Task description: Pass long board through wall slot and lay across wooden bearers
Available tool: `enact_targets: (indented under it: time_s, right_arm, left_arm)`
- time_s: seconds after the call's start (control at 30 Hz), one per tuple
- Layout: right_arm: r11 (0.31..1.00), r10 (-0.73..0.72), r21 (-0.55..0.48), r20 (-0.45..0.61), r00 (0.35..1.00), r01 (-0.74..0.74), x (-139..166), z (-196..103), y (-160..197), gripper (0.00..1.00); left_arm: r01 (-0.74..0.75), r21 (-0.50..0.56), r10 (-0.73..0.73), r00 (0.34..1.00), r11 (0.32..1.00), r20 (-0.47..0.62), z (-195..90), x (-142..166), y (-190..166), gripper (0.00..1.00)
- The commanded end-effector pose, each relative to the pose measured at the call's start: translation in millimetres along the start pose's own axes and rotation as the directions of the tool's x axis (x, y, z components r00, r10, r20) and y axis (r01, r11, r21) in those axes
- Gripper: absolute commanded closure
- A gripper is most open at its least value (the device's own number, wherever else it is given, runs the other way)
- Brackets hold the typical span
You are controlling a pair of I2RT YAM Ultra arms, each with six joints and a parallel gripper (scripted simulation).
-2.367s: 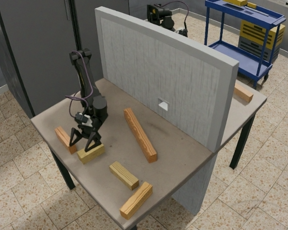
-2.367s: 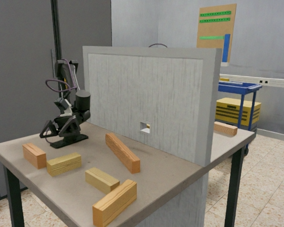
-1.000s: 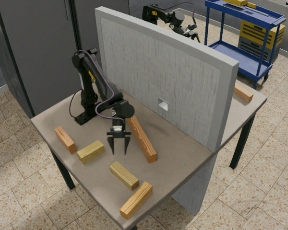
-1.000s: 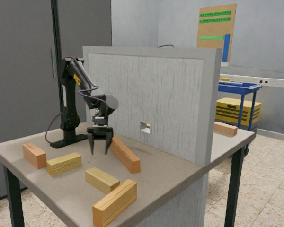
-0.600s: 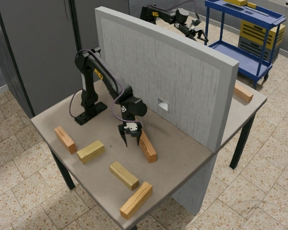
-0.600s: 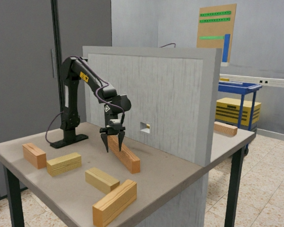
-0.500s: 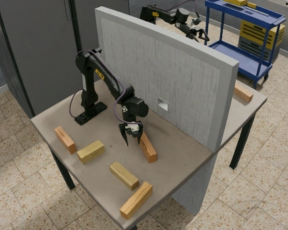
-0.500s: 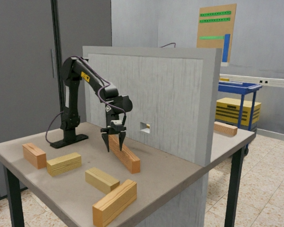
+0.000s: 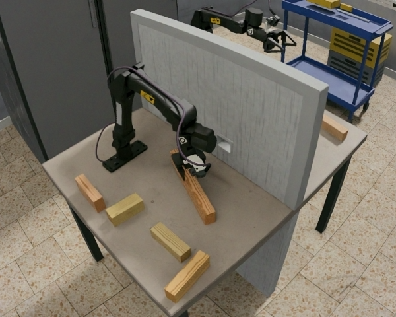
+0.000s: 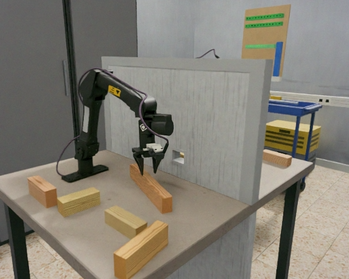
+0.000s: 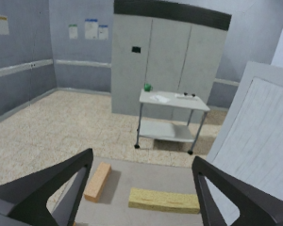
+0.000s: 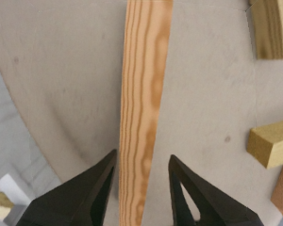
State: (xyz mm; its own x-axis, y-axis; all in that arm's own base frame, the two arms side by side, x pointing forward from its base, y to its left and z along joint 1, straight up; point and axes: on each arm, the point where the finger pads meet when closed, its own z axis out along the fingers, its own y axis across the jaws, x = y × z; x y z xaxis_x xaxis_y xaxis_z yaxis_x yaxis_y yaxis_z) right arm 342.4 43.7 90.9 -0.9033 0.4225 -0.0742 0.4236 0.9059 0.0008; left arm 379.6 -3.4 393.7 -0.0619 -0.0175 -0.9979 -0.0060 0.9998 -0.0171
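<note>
The long board point(image 9: 193, 185) lies flat on the table on the near side of the grey panel wall point(image 9: 225, 98), its far end close to the slot point(image 9: 224, 143). My right gripper point(image 9: 191, 174) points down over the board's far half. Its fingers are open and straddle the board point(image 12: 143, 104), one on each side, as the right wrist view shows point(image 12: 141, 188). My left gripper point(image 9: 282, 42) is open and empty, high in the air behind the wall. In the left wrist view it point(image 11: 141, 188) looks down on an orange block point(image 11: 97, 181) and a yellow block point(image 11: 164, 200) on the far side.
Several offcuts lie on the near side: an orange block point(image 9: 90, 192), a yellow block point(image 9: 125, 209), another yellow block point(image 9: 170, 241) and an orange block point(image 9: 187, 275) at the front edge. One block point(image 9: 334, 127) lies past the wall's right end. A blue cart point(image 9: 338, 51) stands behind.
</note>
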Motion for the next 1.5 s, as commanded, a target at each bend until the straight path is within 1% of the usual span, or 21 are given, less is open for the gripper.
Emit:
enact_targets:
  time_s: [0.0,0.07,0.13,0.17,0.2,0.23,0.3,0.5,0.57,0.6,0.67,0.77,0.87,0.93,0.97,1.03,1.1,1.23,1.3,1.4,1.47]
  right_arm:
    - [1.000,-0.001,0.001,-0.094,0.996,0.001,17.6,-10.0,4.7,0.48]
    - [1.000,-0.009,-0.004,-0.100,0.995,0.008,20.0,-13.4,8.1,0.48]
    - [1.000,-0.016,-0.020,-0.076,0.997,0.015,18.4,-20.6,11.3,0.48]
    - [1.000,-0.014,-0.022,-0.049,0.999,0.013,13.0,-21.8,11.2,0.48]
    - [0.999,-0.035,-0.028,-0.017,0.999,0.035,7.8,-23.7,12.8,0.48]
    - [0.998,-0.039,-0.040,0.008,0.999,0.040,4.6,-27.2,15.6,0.48]
    - [0.999,-0.035,-0.041,0.010,0.999,0.035,2.3,-27.0,15.4,0.48]
    - [0.999,-0.016,-0.042,0.012,1.000,0.017,-0.7,-27.6,10.5,0.48]
    - [0.999,-0.015,-0.043,0.014,1.000,0.016,-1.3,-28.2,10.6,0.48]
    - [1.000,-0.022,-0.011,-0.037,0.999,0.021,11.4,-5.0,5.7,0.48]
    - [1.000,-0.024,0.001,-0.058,0.998,0.024,11.7,6.5,6.8,0.48]
    - [1.000,-0.014,-0.020,-0.030,0.999,0.014,7.3,0.9,6.9,0.48]
    - [1.000,-0.018,-0.001,-0.067,0.998,0.018,12.3,18.7,6.3,0.48]
    - [1.000,-0.012,-0.017,-0.046,0.999,0.011,10.3,13.3,5.8,0.48]
    - [1.000,-0.018,-0.024,-0.031,0.999,0.017,9.7,3.2,8.0,0.48]
    - [1.000,-0.018,-0.024,-0.031,0.999,0.017,9.7,3.2,8.0,0.48]
    - [1.000,-0.020,-0.006,-0.071,0.997,0.019,13.7,27.1,6.4,0.48]
    - [1.000,-0.020,-0.024,-0.040,0.999,0.019,11.3,22.1,10.6,0.48]
    - [1.000,-0.024,-0.011,-0.065,0.998,0.024,15.2,34.4,8.0,0.48]
    - [1.000,-0.018,-0.022,-0.046,0.999,0.017,12.0,32.2,7.7,0.48]
    - [1.000,-0.014,-0.015,-0.056,0.998,0.013,12.4,39.4,6.1,0.48]
  left_arm:
    - [-0.032,0.027,0.028,0.992,0.999,0.124,-1.5,-32.3,-0.1,0.00]
    - [-0.035,0.021,0.032,0.995,0.999,0.093,3.8,-15.4,3.3,0.00]
    - [-0.035,0.012,0.033,0.994,0.999,0.106,4.3,-23.9,6.0,0.00]
    - [-0.031,0.010,0.029,0.994,0.999,0.108,-2.2,-25.1,5.7,0.00]
    - [-0.017,0.015,0.015,0.992,1.000,0.122,-9.0,-32.5,3.2,0.00]
    - [-0.007,-0.004,0.008,0.989,1.000,0.151,-13.0,-44.5,8.9,0.00]
    - [-0.008,0.014,0.006,0.991,1.000,0.136,-10.2,-38.5,0.7,0.00]
    - [-0.015,0.000,0.015,0.994,1.000,0.104,-3.4,-27.2,5.7,0.00]
    - [-0.013,0.000,0.013,0.993,1.000,0.120,-7.1,-31.9,5.1,0.00]
    - [-0.013,0.003,0.013,0.993,1.000,0.120,-7.1,-31.9,4.1,0.00]
    - [-0.013,0.003,0.013,0.993,1.000,0.120,-7.1,-31.9,4.0,0.00]
    - [-0.013,0.003,0.013,0.993,1.000,0.120,-7.1,-31.9,4.0,0.00]
    - [-0.013,0.003,0.013,0.993,1.000,0.120,-7.1,-31.9,4.0,0.00]
    - [-0.013,0.003,0.013,0.993,1.000,0.120,-7.1,-31.9,4.0,0.00]
    - [-0.013,0.003,0.013,0.993,1.000,0.120,-7.1,-31.9,4.0,0.00]
    - [-0.013,0.003,0.013,0.993,1.000,0.120,-7.1,-31.9,4.0,0.00]
    - [-0.013,0.003,0.013,0.993,1.000,0.120,-7.1,-31.9,4.0,0.00]
    - [-0.013,0.003,0.013,0.993,1.000,0.120,-7.1,-31.9,4.0,0.00]
    - [-0.013,0.003,0.013,0.993,1.000,0.120,-7.1,-31.9,4.0,0.00]
    - [-0.013,0.003,0.013,0.993,1.000,0.120,-7.1,-31.9,4.0,0.00]
    - [-0.013,0.003,0.013,0.993,1.000,0.120,-7.1,-31.9,4.0,0.00]
